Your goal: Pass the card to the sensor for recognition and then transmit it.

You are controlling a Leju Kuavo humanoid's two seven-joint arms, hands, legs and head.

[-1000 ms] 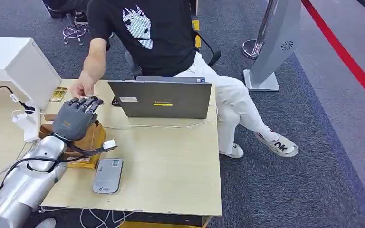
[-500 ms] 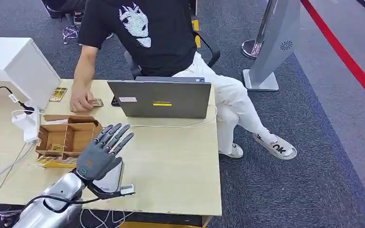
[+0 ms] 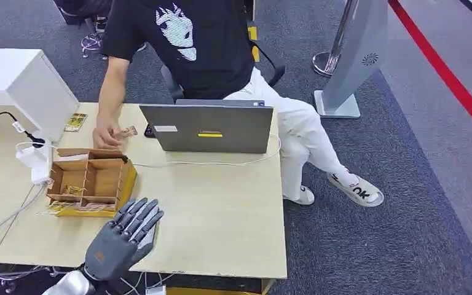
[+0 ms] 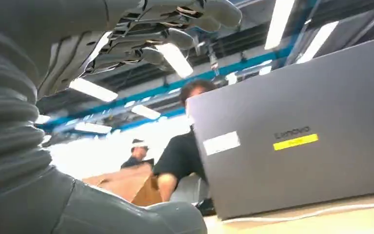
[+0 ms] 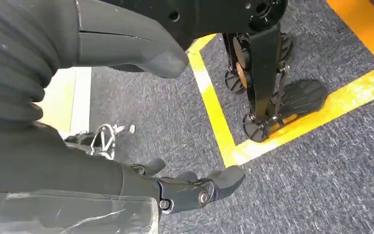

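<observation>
head view: left hand (image 3: 121,241) fingers spread, empty, over the table's (image 3: 221,209) near edge; right wrist view: right hand (image 5: 126,58) loosely open, empty.

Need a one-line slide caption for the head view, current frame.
Left hand open, empty, at the table's near edge; a seated person's hand holds a card beside the laptop, behind the cardboard box.

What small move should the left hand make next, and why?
Probably reach forward to the box for another card. The left hand hovers near the table's front edge, fingers spread and holding nothing, while the person's hand has a card by the laptop. More cards lie in the box.
</observation>
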